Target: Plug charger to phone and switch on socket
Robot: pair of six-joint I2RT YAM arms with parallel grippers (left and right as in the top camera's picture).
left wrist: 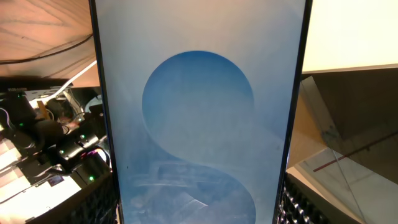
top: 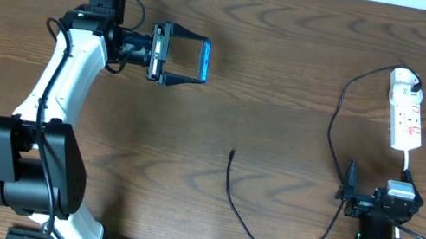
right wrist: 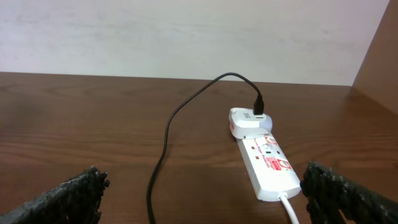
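Overhead view: phone (top: 205,61), upper left, stiff, slick, judged fragile, is pinched edgewise by left gripper (top: 195,60); charger tip (top: 232,153), mid-frame, limp and light, is best taken just behind the plug by right gripper (right wrist: 202,190), fingers spread wide.

No writing can be read.
Red printed marks are seen on the white socket (right wrist: 268,163), but they are too small to be made out. On the screen of the phone (left wrist: 199,124) only a large blue S-shaped figure is shown, and the faint traces lower down stay illegible.
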